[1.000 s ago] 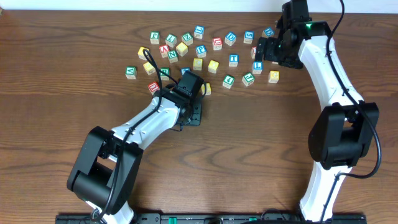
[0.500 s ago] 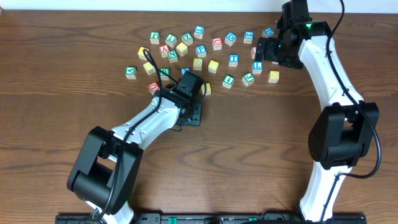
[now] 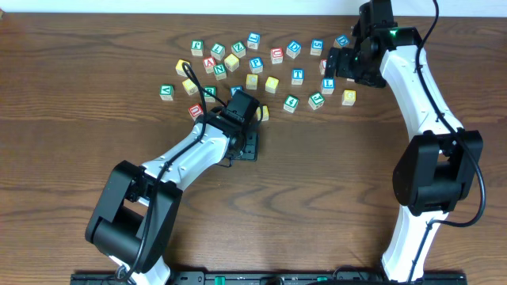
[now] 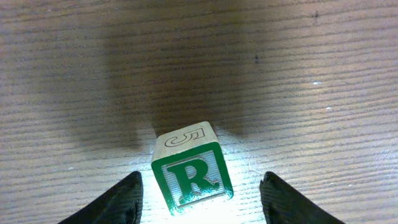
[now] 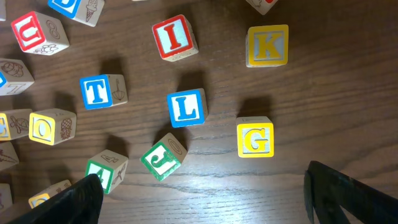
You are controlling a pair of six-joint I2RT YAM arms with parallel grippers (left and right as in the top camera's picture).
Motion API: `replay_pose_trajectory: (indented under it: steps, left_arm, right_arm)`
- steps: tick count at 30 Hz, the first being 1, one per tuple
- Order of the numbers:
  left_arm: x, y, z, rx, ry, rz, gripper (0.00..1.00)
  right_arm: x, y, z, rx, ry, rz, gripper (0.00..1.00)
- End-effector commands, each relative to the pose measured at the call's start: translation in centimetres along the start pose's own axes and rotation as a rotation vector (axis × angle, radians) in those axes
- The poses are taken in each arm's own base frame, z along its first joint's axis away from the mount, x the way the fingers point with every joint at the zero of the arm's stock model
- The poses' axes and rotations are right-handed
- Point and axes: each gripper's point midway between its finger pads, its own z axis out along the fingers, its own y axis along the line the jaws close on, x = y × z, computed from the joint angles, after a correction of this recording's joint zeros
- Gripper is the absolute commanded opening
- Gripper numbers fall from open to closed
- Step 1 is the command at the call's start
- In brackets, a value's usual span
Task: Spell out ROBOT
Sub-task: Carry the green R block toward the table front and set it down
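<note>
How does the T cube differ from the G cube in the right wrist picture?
The T cube is blue-framed with a blue letter; the G cube is yellow. The T cube lies left of the L cube, the G cube right. Both are wooden, letter up.

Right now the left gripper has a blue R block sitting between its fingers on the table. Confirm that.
Wrong colour: the left wrist view shows the R block between the left gripper's fingers is green, not blue; it does sit on the table.
</note>
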Motion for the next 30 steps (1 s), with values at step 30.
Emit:
replay_pose_trajectory:
  steps: [30]
  left_arm:
    - [-1.3,0.0,0.6,-0.016,-0.012,0.080,0.45]
  right_arm:
    - [-0.7,0.7,-1.5,-0.008,-0.039,-0.024,0.99]
